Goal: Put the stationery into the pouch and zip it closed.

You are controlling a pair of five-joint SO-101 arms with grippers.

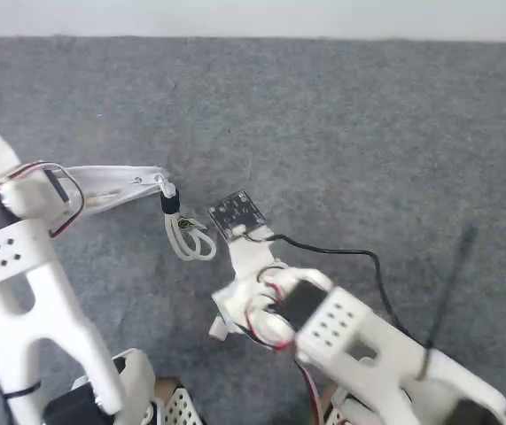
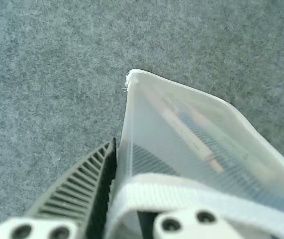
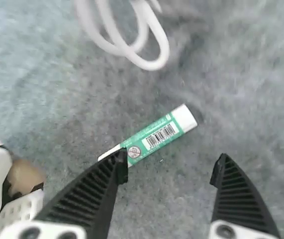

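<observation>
Right jaws stand wide open over the grey tabletop [image 3: 241, 74]. A green stick [image 3: 151, 135] lies flat just past one jaw tip. A white cord [image 3: 132, 35] loops farther on. Left jaws hold the clear pouch [image 2: 246, 149] by its edge, and a pencil [image 2: 186, 134] lies inside it.
</observation>
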